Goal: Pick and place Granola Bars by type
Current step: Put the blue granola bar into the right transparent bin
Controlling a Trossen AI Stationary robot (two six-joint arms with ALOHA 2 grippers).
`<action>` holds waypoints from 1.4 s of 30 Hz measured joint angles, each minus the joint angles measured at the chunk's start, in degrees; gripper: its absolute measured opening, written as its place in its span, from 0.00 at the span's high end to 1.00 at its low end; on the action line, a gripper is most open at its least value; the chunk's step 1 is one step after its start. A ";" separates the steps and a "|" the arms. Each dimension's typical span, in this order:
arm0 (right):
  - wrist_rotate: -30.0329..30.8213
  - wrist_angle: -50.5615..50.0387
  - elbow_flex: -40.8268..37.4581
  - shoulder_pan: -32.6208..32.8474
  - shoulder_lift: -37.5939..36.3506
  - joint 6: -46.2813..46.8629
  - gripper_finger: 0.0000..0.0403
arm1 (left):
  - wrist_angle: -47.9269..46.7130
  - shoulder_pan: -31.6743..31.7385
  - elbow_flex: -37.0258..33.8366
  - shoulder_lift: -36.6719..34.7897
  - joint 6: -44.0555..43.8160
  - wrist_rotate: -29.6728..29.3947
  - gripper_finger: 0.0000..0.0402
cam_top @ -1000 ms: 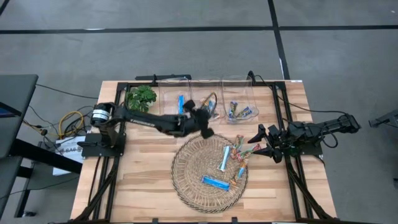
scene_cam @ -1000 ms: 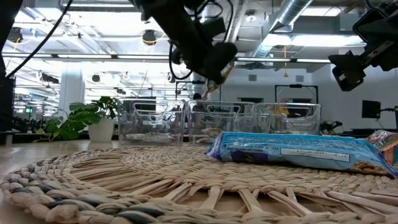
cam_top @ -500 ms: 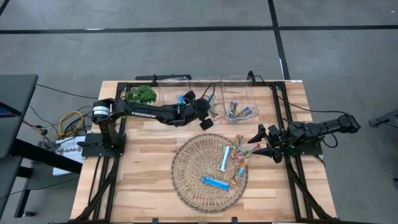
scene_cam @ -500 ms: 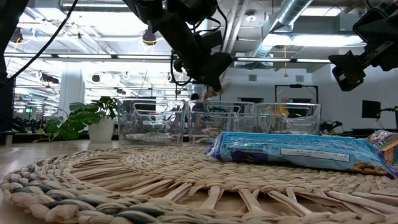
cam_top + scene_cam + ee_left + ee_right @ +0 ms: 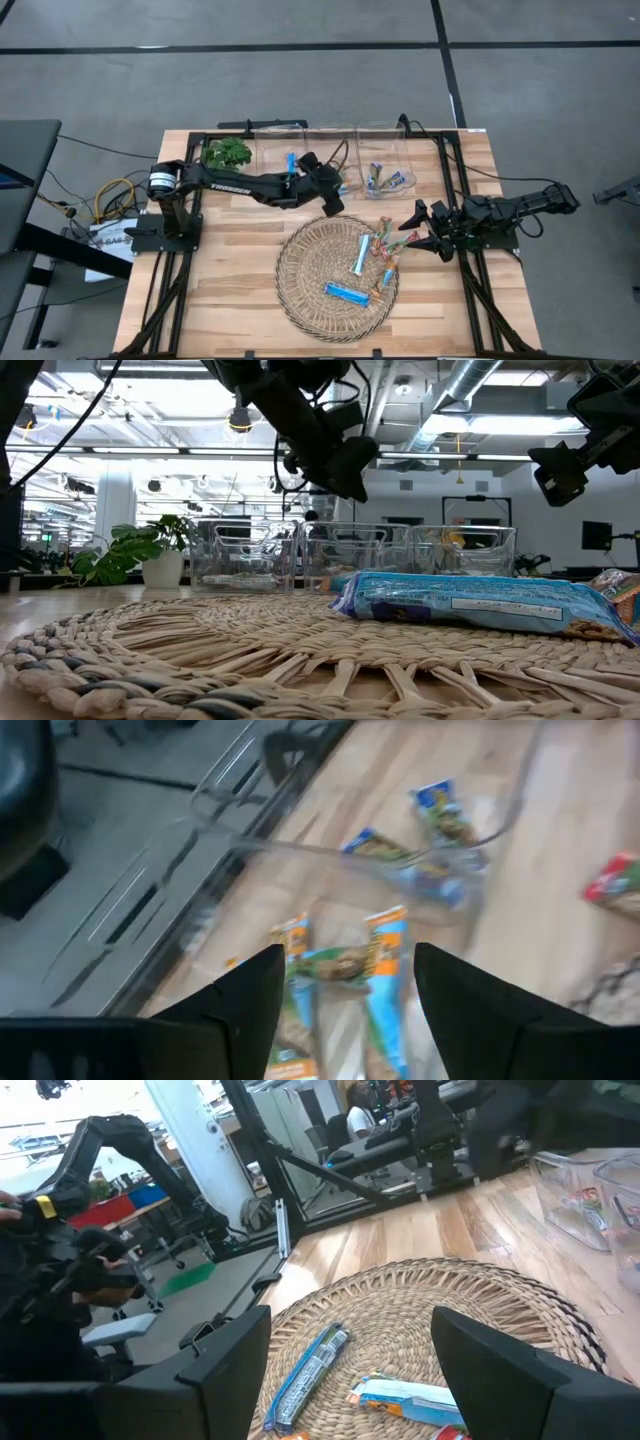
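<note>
The left gripper [image 5: 331, 194] hangs spread and empty over the middle bin [image 5: 335, 150], likely just dropping bars [image 5: 385, 970] there; the right gripper [image 5: 428, 231] waits spread beside the woven mat [image 5: 300, 290].

Overhead, table-level, two wrist views; shared woven mat [image 5: 335, 268].

Wooden table [image 5: 230, 270] with woven mat [image 5: 310, 285], three clear bins [image 5: 332, 150], potted plant [image 5: 227, 153].

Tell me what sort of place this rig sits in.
Probably an open lab or industrial workspace: the low view shows exposed ceiling ducts and strip lights behind the clear bins, and the wooden table stands on grey floor.
</note>
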 joint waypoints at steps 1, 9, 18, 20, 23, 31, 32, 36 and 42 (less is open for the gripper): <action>0.01 0.00 -0.01 0.01 0.00 0.01 0.33 | 0.59 -0.59 0.00 0.00 0.34 -0.02 0.46; 0.01 0.00 -0.02 0.01 0.00 0.01 0.33 | 4.92 -8.38 0.00 0.00 6.31 2.99 0.45; 0.01 0.01 0.00 0.00 0.00 0.01 0.33 | 2.30 -19.69 0.00 0.00 9.90 12.00 0.45; 0.01 0.00 -0.01 0.00 0.00 0.01 0.33 | 1.22 -21.49 0.00 0.00 1.19 13.18 0.45; 0.01 0.00 -0.01 0.01 0.00 0.01 0.33 | 0.86 -23.20 -0.68 0.00 -12.62 15.96 0.45; 0.01 0.00 0.00 0.00 0.02 0.01 0.33 | 4.90 -23.48 -5.07 0.09 -15.21 19.87 0.45; 0.01 0.00 0.00 0.00 0.02 0.01 0.33 | 4.57 -23.17 -5.45 0.09 -14.19 19.45 0.45; -0.01 0.00 0.00 0.00 0.01 0.00 0.33 | 4.52 -22.75 -6.54 0.09 -3.58 18.84 0.45; 0.01 0.00 0.00 0.01 0.02 -0.01 0.33 | 6.50 -23.71 -6.56 0.09 13.77 19.20 0.45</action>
